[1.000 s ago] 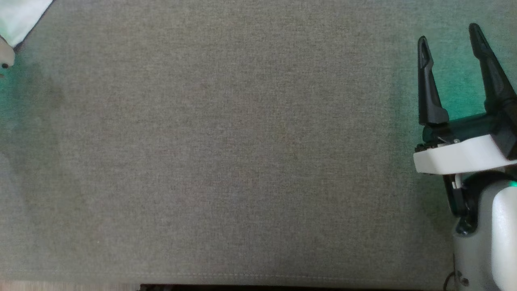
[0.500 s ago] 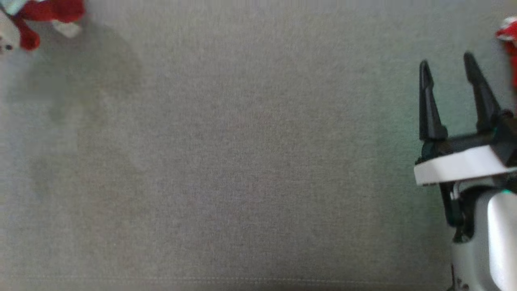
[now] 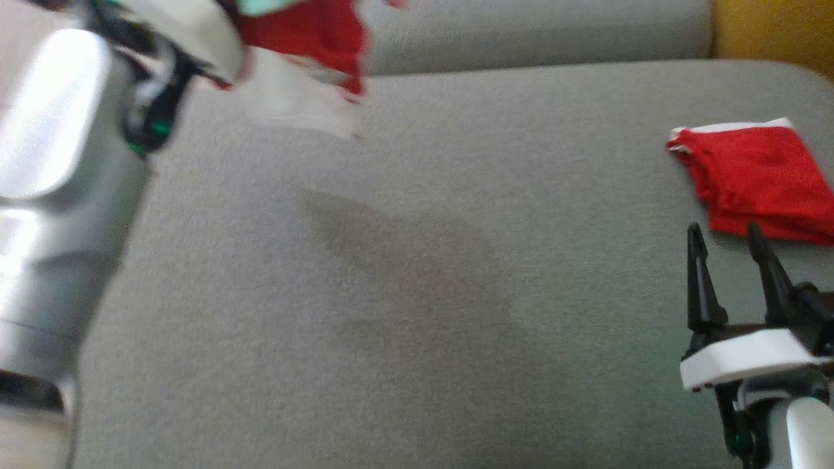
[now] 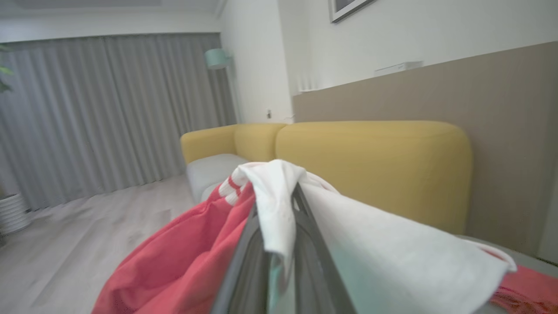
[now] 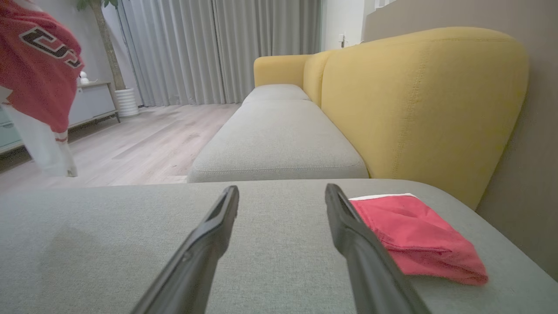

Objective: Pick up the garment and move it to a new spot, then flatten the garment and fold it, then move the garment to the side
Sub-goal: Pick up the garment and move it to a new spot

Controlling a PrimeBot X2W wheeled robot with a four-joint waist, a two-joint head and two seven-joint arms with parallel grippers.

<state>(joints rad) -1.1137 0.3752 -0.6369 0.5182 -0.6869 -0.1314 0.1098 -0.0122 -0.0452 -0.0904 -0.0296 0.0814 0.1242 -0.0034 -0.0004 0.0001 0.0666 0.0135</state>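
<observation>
The garment (image 4: 383,257) is up in the air, clear of the seat, pinched in the left claw (image 4: 281,205). In the left wrist view its white part drapes over and between the two dark fingers (image 4: 246,261), which are pressed together on the fabric, while its red part (image 4: 183,270) hangs off to the left of them. In the head view the garment (image 3: 306,52) is a blurred red and white bundle at the top left, next to the pale left arm (image 3: 58,163), with its shadow on the grey cushion (image 3: 423,293) below. In the right wrist view it hangs at the upper left (image 5: 39,74), red with dark lettering and a white piece trailing beneath.

The right claw (image 3: 723,231) sits at the lower right of the head view, fingers apart with nothing between them. In its own wrist view the right claw (image 5: 281,189) points along the cushion (image 5: 109,244), jaws wide and empty.

A folded red cloth (image 3: 756,179) with a white edge lies flat on the cushion near the right claw's tips; whether they touch it cannot be told. In the right wrist view this cloth (image 5: 414,235) lies just right of the right finger. A yellow backrest (image 5: 418,100) rises behind it, with grey curtains (image 5: 209,48) and a wooden floor (image 5: 144,144) further off.
</observation>
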